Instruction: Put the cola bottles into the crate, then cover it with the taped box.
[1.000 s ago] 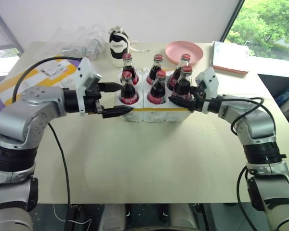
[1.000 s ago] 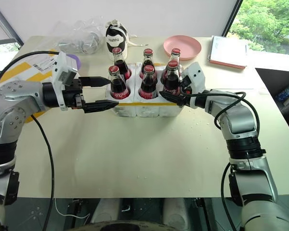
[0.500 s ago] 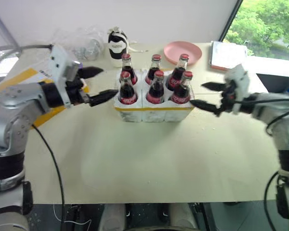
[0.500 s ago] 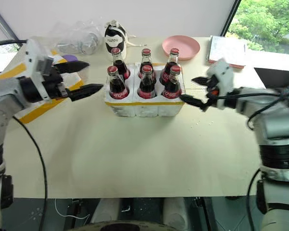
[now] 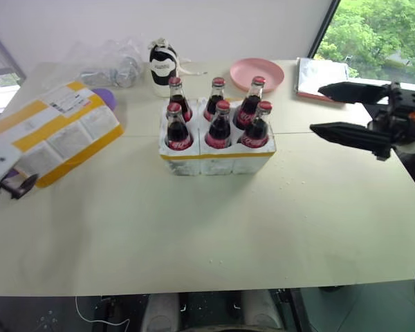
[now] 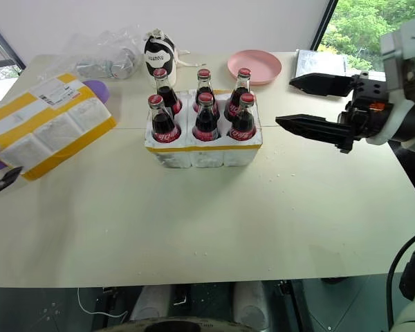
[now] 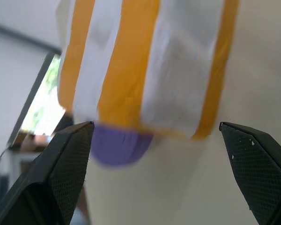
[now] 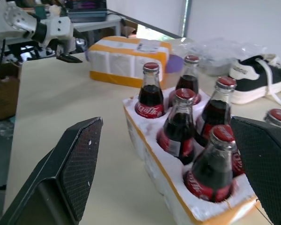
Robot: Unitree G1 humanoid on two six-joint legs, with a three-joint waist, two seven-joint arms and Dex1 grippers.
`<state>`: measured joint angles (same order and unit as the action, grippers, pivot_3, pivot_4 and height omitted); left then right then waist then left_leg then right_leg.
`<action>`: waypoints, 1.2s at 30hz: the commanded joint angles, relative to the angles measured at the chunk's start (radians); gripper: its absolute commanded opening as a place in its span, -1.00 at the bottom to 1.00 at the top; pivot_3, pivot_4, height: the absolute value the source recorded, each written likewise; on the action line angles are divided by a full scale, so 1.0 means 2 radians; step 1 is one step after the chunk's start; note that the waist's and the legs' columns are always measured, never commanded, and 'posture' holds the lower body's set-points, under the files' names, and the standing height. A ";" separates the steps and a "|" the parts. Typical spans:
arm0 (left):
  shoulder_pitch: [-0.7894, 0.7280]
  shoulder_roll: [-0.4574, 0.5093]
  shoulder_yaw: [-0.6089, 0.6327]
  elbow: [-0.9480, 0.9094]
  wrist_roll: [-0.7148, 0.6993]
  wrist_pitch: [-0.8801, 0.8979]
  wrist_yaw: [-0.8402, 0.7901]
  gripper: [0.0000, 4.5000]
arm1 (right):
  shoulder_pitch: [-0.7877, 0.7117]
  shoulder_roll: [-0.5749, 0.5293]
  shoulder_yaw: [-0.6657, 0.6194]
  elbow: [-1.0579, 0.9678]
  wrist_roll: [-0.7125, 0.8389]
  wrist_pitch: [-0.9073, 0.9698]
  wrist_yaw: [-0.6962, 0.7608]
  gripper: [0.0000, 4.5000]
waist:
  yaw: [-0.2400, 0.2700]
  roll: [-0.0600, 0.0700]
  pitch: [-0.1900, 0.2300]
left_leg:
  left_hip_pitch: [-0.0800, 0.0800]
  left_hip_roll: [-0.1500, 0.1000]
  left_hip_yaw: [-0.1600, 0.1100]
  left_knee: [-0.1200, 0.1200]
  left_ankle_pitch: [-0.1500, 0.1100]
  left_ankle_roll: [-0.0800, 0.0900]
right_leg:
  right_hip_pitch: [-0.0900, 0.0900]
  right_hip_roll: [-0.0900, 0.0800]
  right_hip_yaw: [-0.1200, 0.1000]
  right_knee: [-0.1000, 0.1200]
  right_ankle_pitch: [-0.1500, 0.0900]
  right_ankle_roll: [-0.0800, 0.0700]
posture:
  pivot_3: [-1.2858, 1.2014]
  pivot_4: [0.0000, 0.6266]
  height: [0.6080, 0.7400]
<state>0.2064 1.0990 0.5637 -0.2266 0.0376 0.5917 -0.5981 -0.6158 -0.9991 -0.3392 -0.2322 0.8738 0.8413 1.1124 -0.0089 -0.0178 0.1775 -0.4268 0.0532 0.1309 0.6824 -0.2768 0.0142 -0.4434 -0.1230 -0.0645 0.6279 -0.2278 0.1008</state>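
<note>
Standing in the crate (image 5: 218, 158), six cola bottles (image 5: 219, 124); taped box (image 5: 52, 138) apart.

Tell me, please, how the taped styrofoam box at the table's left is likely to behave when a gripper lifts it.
The taped box looks like white foam under yellow bands, so it is probably light for its bulk and fairly stiff. Its tape may be slick, and it looks too wide for one open gripper, so a two-sided hold seems wiser. Foam crumbs lie around the crate, so hard pinching may chip it.

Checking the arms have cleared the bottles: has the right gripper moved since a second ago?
Yes. The right gripper has pulled away from the crate toward the table's right edge, open.
</note>
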 commanded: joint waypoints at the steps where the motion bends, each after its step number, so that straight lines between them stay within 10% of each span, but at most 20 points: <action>1: 0.031 -0.004 0.019 0.019 0.052 -0.047 0.026 1.00 | -0.017 0.000 0.007 0.012 -0.012 -0.021 -0.001 0.96 | -0.001 0.000 0.000 | 0.000 0.000 0.000 0.000 0.000 0.000 | 0.000 -0.001 0.000 0.000 0.000 0.000 | 0.03 -0.52 1.00; 36: -0.309 -0.023 -0.281 0.540 0.214 -0.388 0.286 1.00 | 0.020 -0.017 -0.036 -0.026 0.021 -0.011 -0.045 0.96 | -0.001 0.000 0.000 | 0.000 -0.002 0.003 0.000 -0.001 0.003 | 0.000 -0.005 -0.005 0.001 0.002 0.002 | 0.03 -0.52 1.00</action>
<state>-0.3932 1.0280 0.0027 0.8434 0.4618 -0.1662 -0.0450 -0.5678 -1.0088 -0.3689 -0.2549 0.8910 0.8247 1.0193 -0.0119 -0.0181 0.1765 -0.4275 0.0496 0.1373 0.6829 -0.2796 0.0196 -0.4433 -0.1330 -0.0754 0.6299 -0.2242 0.1045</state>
